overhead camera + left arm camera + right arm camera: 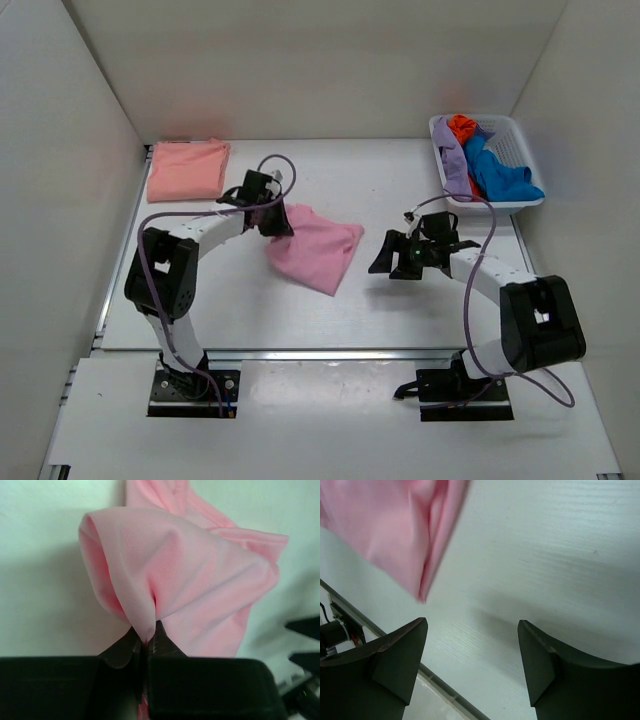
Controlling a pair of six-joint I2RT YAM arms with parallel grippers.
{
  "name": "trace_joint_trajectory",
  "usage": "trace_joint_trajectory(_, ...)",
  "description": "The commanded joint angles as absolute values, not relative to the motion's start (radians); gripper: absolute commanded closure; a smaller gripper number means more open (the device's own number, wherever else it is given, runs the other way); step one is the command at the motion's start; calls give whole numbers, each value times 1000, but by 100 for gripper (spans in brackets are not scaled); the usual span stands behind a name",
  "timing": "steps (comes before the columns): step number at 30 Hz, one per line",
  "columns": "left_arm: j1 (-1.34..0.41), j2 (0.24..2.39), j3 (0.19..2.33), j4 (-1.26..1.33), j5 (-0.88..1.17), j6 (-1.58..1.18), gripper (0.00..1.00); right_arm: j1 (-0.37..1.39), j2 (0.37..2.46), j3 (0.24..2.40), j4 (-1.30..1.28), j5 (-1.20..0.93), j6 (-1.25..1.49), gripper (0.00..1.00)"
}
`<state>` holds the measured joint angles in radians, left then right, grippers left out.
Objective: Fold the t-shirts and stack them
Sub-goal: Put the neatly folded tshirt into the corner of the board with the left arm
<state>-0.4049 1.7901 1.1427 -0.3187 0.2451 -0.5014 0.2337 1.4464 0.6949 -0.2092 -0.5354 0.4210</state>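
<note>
Left gripper point(274, 218): jaws pressed together, pinching fold of light pink soft cloth t-shirt point(318, 255) at its corner (left wrist view: cloth balloons out from pinch). This t-shirt sits well left of white plastic lattice basket point(514, 138), nearer arm bases, crumpled on white worktop point(400, 180). Salmon-peach folded cloth t-shirt point(187, 170) lies flat, far left of basket. Right gripper point(396, 260): jaws spread, holding nothing, between basket and light pink t-shirt.

There are two t-shirts: one pink shirt point(315, 255) and one salmon shirt point(187, 168). One basket point(512, 140) holds three bunched cloths: purple cloth point(455, 165), orange cloth point(463, 126), blue cloth point(500, 178). Two arms: left arm point(195, 240), right arm point(490, 270).
</note>
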Motion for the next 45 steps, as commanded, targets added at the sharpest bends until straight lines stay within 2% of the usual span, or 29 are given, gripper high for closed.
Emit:
trace_joint_trajectory(1,-354,1782,1261,-451,76,-365,100,219,1355,712,-218,-551,426,30)
trace_joint_trajectory(13,-242,2006,1638,-546,-73,-150,100,204,1247,742,-213,-595,480,33)
trace_joint_trajectory(23,-158,2193,2098,-718,-101,-75,100,219,1302,747,-195,-609,492,34)
trace_joint_trajectory(32,-17,2249,2279,-758,-51,-80,100,235,1286,787,-181,-612,526,34)
trace_joint_trajectory(40,146,2267,2359,-735,46,-132,100,252,1341,799,-184,-624,525,35)
trace_joint_trajectory(45,190,2281,2385,-706,86,-155,100,281,1370,813,-204,-621,526,36)
